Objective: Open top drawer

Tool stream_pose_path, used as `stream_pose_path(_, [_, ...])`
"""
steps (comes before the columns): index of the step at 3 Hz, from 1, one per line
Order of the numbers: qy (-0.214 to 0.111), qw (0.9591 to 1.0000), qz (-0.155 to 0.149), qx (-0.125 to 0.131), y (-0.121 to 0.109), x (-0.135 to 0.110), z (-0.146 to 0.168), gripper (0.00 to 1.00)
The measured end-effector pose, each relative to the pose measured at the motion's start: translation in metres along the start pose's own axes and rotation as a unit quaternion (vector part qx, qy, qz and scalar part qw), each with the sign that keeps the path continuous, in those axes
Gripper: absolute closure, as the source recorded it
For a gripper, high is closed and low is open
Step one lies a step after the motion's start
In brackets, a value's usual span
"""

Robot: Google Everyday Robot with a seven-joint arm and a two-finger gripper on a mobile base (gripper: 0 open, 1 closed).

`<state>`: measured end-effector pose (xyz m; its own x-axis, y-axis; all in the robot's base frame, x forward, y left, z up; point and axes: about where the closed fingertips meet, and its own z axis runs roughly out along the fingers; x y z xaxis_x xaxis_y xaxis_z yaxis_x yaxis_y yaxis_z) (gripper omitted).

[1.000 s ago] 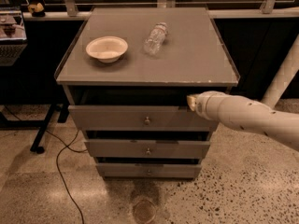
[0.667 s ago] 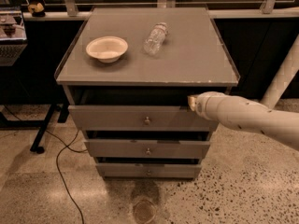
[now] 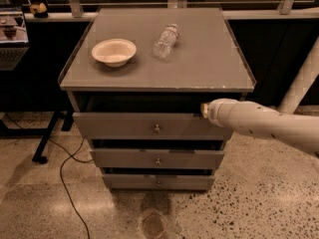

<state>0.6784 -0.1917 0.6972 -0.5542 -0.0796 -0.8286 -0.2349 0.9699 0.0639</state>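
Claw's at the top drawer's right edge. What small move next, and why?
Probably draw the claw straight out from the cabinet. It sits at the upper right edge of the top drawer, not at its knob, and the drawer looks only slightly open.

The wide grey top drawer point(image 3: 119, 126) has a matt, painted wooden front and a small round knob point(image 3: 157, 129) of shiny metal. The smooth grey table point(image 3: 209, 63) has a dull sheen. On it, the off-white round bowl point(image 3: 114, 51) looks like matt paper pulp, and the clear bottle point(image 3: 166, 41) like glossy, crinkled plastic. The end effector point(image 3: 204, 110), at the drawer's upper right edge, tips a smooth cream plastic-shelled arm point(image 3: 269, 124). The speckled stone floor point(image 3: 259, 198) looks polished.
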Motion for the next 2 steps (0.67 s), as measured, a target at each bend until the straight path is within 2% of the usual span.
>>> stream_pose_path(2, [0.035,0.9993,0.009,0.013,-0.009,0.019,0.006,1.00])
